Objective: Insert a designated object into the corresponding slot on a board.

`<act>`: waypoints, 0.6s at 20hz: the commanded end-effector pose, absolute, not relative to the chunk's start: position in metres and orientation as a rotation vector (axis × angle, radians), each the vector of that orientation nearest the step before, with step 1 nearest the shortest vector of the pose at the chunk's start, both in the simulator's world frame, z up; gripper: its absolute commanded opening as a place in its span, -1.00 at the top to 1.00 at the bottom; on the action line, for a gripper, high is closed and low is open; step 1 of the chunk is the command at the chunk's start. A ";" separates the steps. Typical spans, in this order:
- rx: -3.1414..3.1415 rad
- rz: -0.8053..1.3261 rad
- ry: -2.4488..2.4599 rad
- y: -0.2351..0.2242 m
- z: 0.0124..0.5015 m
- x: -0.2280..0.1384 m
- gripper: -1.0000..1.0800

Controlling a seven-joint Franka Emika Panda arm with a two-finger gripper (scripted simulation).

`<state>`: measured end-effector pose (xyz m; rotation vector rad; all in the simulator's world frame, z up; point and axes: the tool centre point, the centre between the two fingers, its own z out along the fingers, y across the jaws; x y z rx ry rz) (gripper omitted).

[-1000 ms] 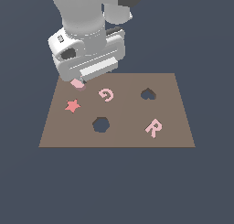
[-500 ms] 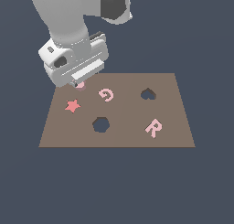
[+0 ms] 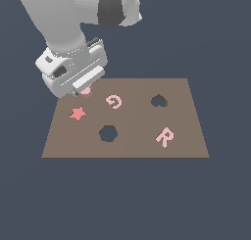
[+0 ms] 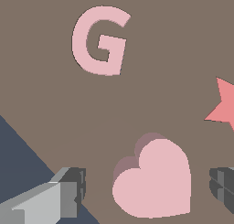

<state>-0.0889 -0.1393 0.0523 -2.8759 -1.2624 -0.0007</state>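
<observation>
The arm has swung further toward the exterior view's left and tilted since a moment ago, its pincer [image 4: 146,184] now straddling the pink heart [image 4: 155,179] at the board's [image 3: 132,146] far-left corner. The jaws are spread, apart from the heart. I'd centre them, then close gently before carrying it to the heart slot [image 3: 158,101].

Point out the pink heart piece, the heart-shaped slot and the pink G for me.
pink heart piece [image 4: 155,182], wrist view, centre of its flat face.
heart-shaped slot [image 3: 158,101], exterior view, middle of the dark hole.
pink G [image 4: 98,40], wrist view, on the letter's curved stroke.
</observation>
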 end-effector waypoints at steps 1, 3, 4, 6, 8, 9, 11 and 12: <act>-2.868 0.000 -1.282 -0.142 0.051 -0.089 -0.92; -2.865 0.000 -1.288 -0.143 0.050 -0.088 -0.92; -2.865 0.000 -1.288 -0.143 0.050 -0.088 -0.92; -2.867 0.000 -1.283 -0.143 0.050 -0.089 -0.92; -2.867 0.000 -1.284 -0.143 0.047 -0.088 -0.92; -2.867 0.000 -1.284 -0.143 0.045 -0.088 -0.92; -2.866 0.000 -1.287 -0.143 0.038 -0.088 -0.92; -2.866 0.000 -1.288 -0.143 0.035 -0.088 -0.92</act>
